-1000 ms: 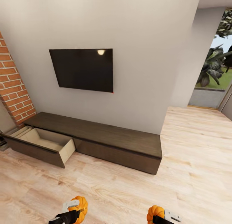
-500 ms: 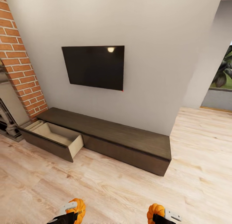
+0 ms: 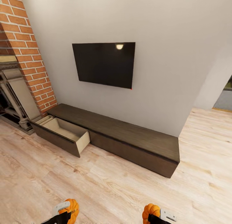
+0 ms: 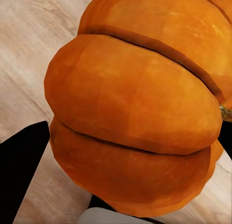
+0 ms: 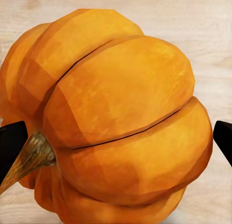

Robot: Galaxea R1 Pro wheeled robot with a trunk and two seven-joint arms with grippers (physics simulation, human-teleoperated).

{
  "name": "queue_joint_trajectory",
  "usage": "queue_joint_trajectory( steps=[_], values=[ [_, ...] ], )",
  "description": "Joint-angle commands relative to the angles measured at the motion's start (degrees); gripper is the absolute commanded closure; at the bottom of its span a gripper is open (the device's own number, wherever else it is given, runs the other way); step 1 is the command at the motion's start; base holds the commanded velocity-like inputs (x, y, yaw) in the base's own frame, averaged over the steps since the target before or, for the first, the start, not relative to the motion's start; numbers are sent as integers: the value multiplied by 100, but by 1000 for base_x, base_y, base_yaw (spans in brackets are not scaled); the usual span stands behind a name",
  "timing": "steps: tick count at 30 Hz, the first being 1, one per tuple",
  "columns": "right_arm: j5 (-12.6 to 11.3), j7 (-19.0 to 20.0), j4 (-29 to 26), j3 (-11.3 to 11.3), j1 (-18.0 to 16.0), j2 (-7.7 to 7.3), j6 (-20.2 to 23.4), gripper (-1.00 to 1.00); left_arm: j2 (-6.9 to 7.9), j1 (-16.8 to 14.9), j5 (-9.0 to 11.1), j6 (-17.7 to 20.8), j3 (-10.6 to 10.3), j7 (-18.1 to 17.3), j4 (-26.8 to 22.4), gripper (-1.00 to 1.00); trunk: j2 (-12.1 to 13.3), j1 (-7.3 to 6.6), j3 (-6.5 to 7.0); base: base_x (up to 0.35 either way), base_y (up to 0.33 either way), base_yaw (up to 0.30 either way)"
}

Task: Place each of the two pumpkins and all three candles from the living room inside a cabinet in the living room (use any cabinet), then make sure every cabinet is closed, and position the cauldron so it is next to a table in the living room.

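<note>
Two pumpkins [image 3: 71, 207] [image 3: 150, 212] in closed fingers, cabinet [image 3: 129, 140] drawer open.

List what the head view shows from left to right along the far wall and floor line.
Fireplace → brick column → open drawer of the cabinet → wall TV → doorway opening.

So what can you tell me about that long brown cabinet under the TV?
The cabinet is a long, low unit of dark-brown wood grain with flat, handleless fronts. It sits on the pale wood floor against the grey wall, below the black screen, one end beside the brick column. The drawer at that end is pulled out, showing a pale beige, empty inside. The other fronts are shut. Nothing rests on top.
</note>
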Motion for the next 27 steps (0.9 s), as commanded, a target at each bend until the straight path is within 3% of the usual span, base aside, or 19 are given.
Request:
queue_joint_trajectory(
  steps=[1, 15, 19, 27],
  values=[
    [-53, -32, -18, 49, -3, -6, -26, 100, 14, -2, 42, 28, -40, 64, -16, 100, -5, 0, -15, 0, 0, 171],
    [-63, -98, 106, 44, -3, -13, -44, 100, 24, -2, 35, 18, -17, 58, -10, 100, -5, 0, -126, 0, 0, 169],
    [-67, -333, 451, 40, -3, 0, -264, 100, 24, -2, 35, 18, -16, 58, -10, 100, -5, 0, -158, 0, 0, 168],
    [-62, -561, 518, 40, -3, -2, -364, 100, 24, -2, 31, 18, -16, 50, -10, 100, -5, 0, -221, 0, 0, 168]
  ],
)
